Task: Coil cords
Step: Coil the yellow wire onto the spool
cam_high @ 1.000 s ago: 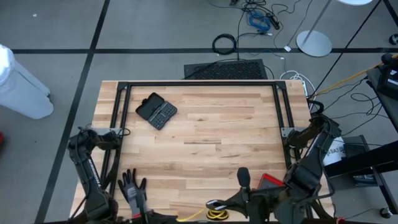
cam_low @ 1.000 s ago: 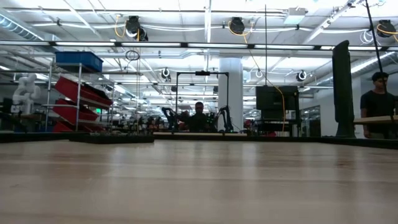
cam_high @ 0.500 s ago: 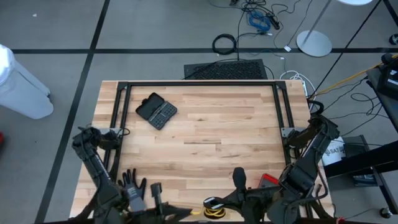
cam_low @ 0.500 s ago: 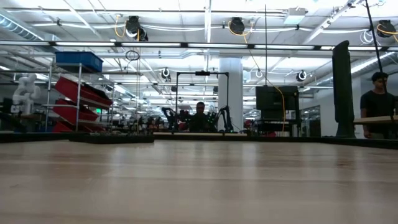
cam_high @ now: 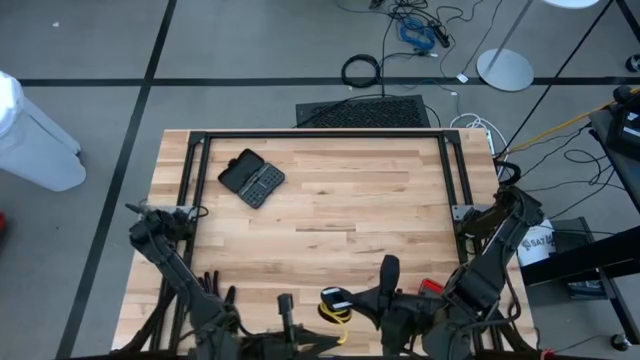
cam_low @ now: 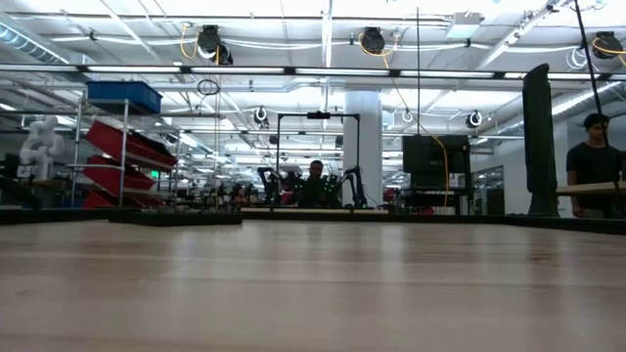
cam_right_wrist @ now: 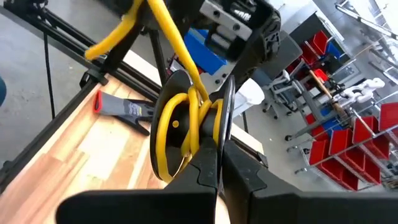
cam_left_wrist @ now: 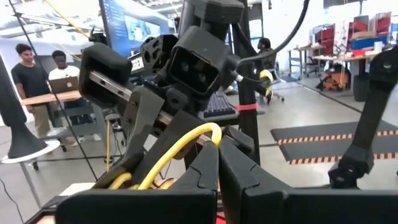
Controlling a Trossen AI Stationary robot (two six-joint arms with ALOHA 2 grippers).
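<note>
Lying open across the middle of the tabletop (cam_high: 340, 210); black case (cam_high: 251, 178) sitting toward the far left corner; black frame rails (cam_high: 320, 133) edging three sides.

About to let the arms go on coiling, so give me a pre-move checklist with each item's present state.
1. Right gripper shut on the rim of the yellow cord's reel: ok.
2. Left gripper shut on the same cord: ok.
3. Cord off the table, between both grippers at the near edge: ok.
4. Loops tidy, no tangles: cannot tell.
5. Black case far from the arms: ok.
6. Glove under the left arm, free of it: cannot tell.
</note>
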